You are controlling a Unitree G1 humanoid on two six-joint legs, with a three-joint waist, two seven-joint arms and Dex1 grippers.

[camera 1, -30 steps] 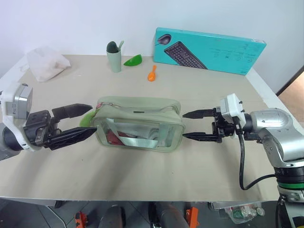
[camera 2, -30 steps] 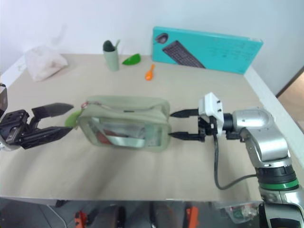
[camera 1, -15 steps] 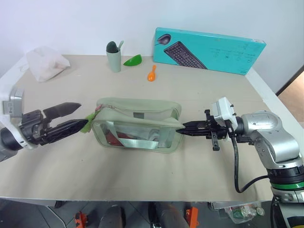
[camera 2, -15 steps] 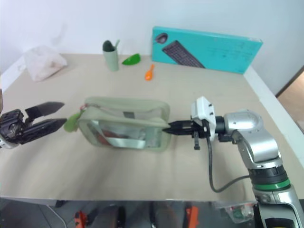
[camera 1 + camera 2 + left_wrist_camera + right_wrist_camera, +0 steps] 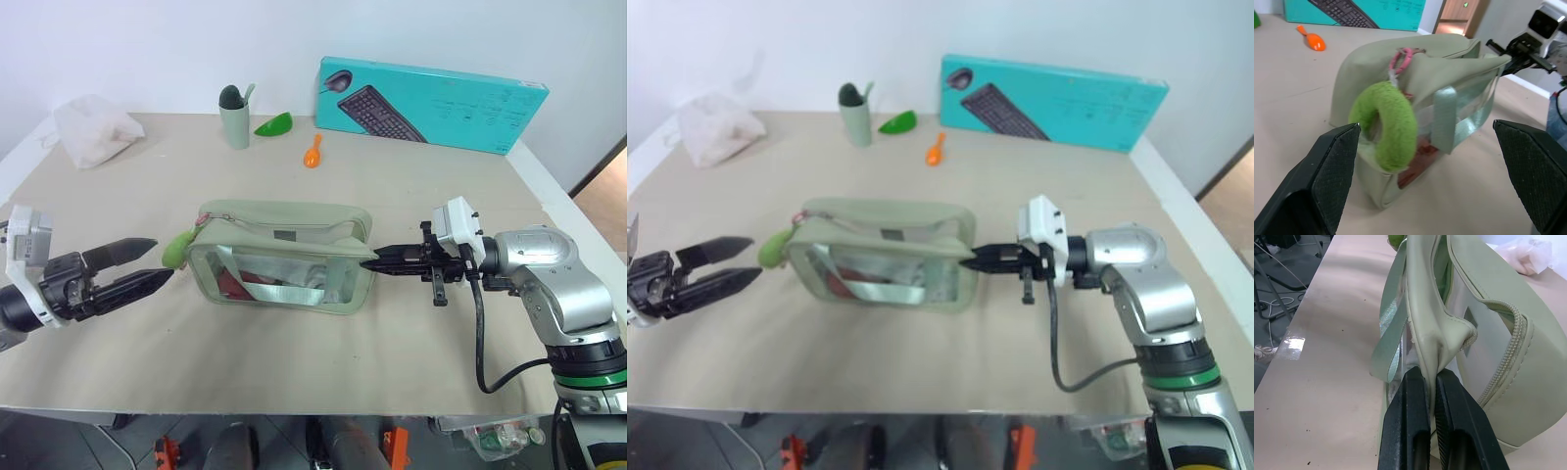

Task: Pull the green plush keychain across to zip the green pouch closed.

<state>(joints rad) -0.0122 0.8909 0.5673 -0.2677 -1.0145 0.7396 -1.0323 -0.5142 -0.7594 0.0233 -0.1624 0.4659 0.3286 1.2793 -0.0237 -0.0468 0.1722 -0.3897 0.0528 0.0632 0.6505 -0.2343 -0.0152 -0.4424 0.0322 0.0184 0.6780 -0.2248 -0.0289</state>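
Right gripper (image 5: 1432, 382) pinches green pouch (image 5: 1488, 333) end seam, wrist view reveals

L fingers (image 5: 1327, 181) spread wide, green plush keychain (image 5: 1387, 125) hanging on green pouch (image 5: 1449, 68) betw. them.

Teal keyboard box (image 5: 431, 103) (rear), cup (image 5: 235, 119), orange spoon (image 5: 313, 151), white bag (image 5: 94, 129).

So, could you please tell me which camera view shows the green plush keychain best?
The left wrist view: the green plush keychain hangs close up between the open fingers, its ring shape and pink cord clear against the green pouch. Both eye views show it as a small green blob at the pouch's left end; the right wrist view shows just a sliver.
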